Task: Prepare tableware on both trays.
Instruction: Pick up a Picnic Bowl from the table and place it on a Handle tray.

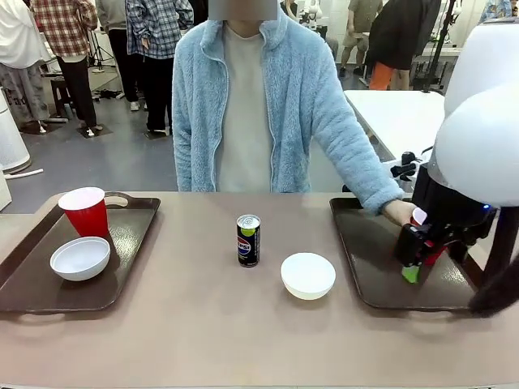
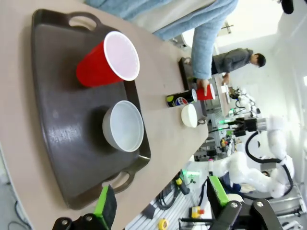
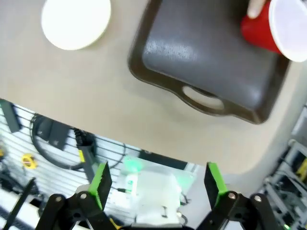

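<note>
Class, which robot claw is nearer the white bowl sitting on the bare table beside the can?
Right. The right claw hovers by the right tray, next to that bowl; the left claw hangs by the left tray, far off.

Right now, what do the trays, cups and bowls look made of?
The left tray and right tray are probably dark brown plastic: moulded rims, cut-out handles, dull sheen. The left cup and right cup look like thin red plastic, white inside. The tray bowl and table bowl are smooth matte white; plastic or ceramic, unclear.
</note>
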